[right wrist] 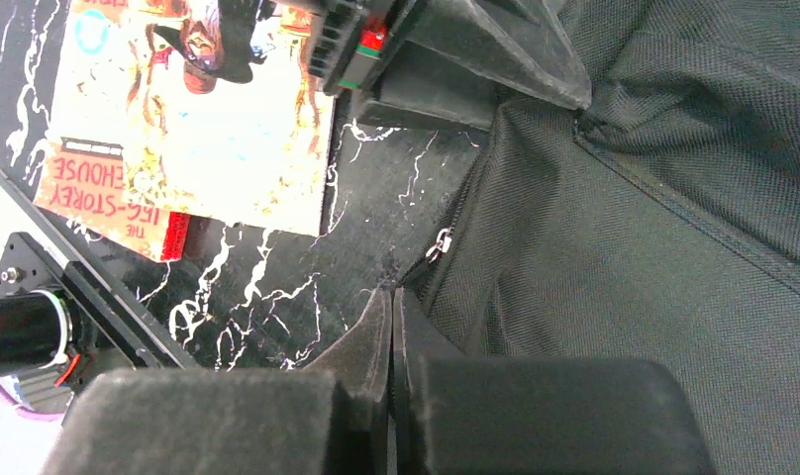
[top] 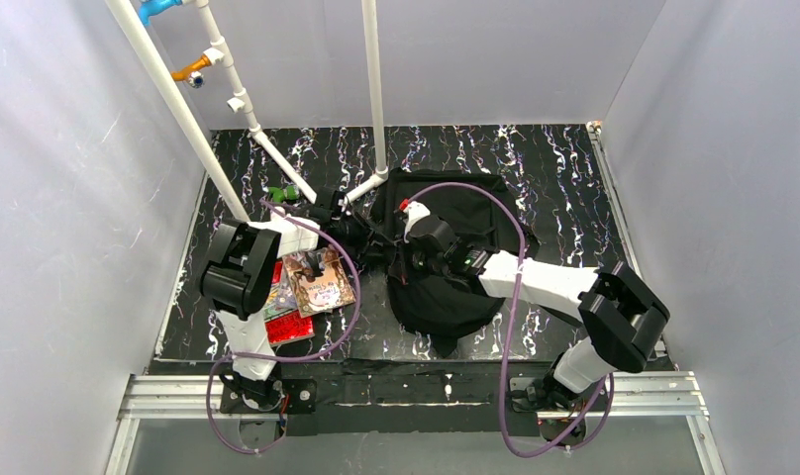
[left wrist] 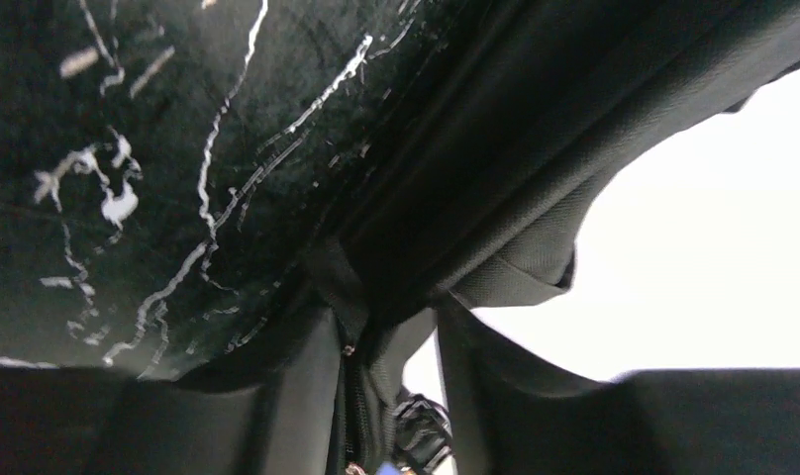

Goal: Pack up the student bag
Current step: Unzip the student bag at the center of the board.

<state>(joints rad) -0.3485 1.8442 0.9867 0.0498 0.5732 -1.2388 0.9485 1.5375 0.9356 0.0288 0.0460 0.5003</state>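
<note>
The student bag is lying crumpled at the middle of the counter, with a picture book and a red book lying at its 9 o'clock. The left pincer is sitting at the bag's 10 o'clock edge. In its wrist view the fingers are standing apart with a zippered fold of bag fabric between them, but I cannot tell whether they are squeezing it. The right pincer is sitting at the bag's 9 o'clock edge, its fingers pressed together and their tips touching the hem just beside the zipper pull. I cannot tell whether they are catching fabric.
</note>
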